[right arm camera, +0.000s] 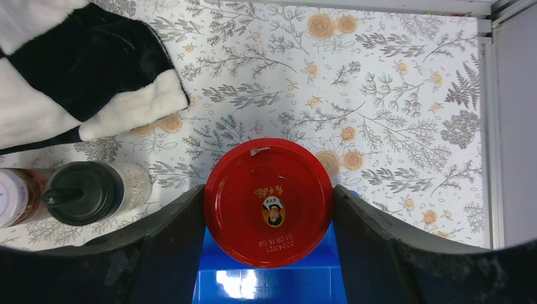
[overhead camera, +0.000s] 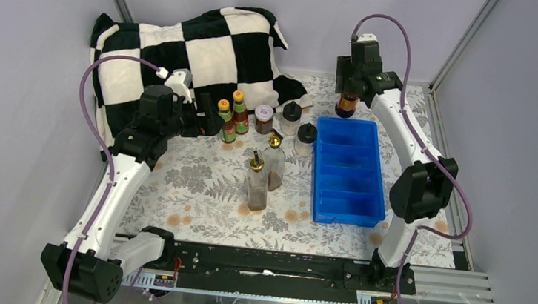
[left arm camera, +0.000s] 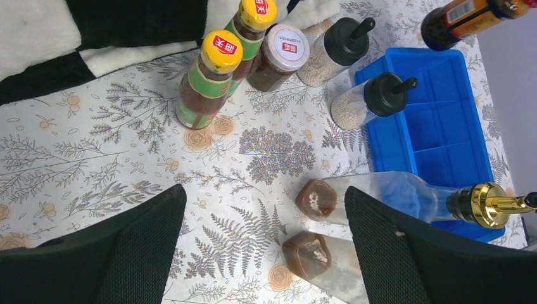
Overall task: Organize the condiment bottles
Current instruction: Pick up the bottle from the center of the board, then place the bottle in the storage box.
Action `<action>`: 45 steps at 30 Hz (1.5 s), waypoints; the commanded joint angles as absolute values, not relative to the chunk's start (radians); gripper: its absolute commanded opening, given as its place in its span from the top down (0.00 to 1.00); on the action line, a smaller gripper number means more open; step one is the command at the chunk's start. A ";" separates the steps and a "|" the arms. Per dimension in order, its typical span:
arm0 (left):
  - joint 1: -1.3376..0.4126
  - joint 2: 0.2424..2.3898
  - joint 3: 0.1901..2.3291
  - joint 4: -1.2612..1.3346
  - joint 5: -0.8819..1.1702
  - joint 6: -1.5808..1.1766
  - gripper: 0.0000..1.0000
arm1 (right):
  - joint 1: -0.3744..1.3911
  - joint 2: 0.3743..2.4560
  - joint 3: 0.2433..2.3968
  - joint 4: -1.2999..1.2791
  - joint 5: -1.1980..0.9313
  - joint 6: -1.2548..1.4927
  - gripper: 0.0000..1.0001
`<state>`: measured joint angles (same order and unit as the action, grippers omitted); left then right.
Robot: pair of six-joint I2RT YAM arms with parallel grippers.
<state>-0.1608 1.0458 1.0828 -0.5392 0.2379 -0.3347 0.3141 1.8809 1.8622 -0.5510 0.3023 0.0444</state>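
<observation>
Blue tray [overhead camera: 316,173] is lying right of centre. 2 tall clear bottles [overhead camera: 256,182] are standing near its left wall. They are looking glassy and top-heavy, with delicate gold spouts, so I am favouring a hold low on the body.

2 yellow-capped sauce bottles [overhead camera: 223,122] are standing beside the checked blanket [overhead camera: 187,47], with 2 black-capped shakers [overhead camera: 305,140] and a white-lidded jar [overhead camera: 264,119] nearby. The shakers are likely light and slick, so I am judging the body safer than the nozzle.

Red-lidded jar [right arm camera: 268,201] is hanging in the air just beyond the tray's far end. The right gripper [overhead camera: 348,94] is pinching it from both sides; it is seeming rigid, full and weighty.

Left gripper [left arm camera: 264,209] is hanging with jaws spread wide, holding nothing.
</observation>
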 commanded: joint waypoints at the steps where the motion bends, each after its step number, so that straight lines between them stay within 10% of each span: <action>1: -0.153 1.032 1.112 -0.549 0.259 -0.332 0.01 | 0.313 1.721 1.875 -0.488 0.358 0.030 0.47; 45: -0.155 1.001 1.097 -0.568 0.281 -0.359 0.01 | 0.222 1.658 1.453 -0.314 0.264 0.132 0.48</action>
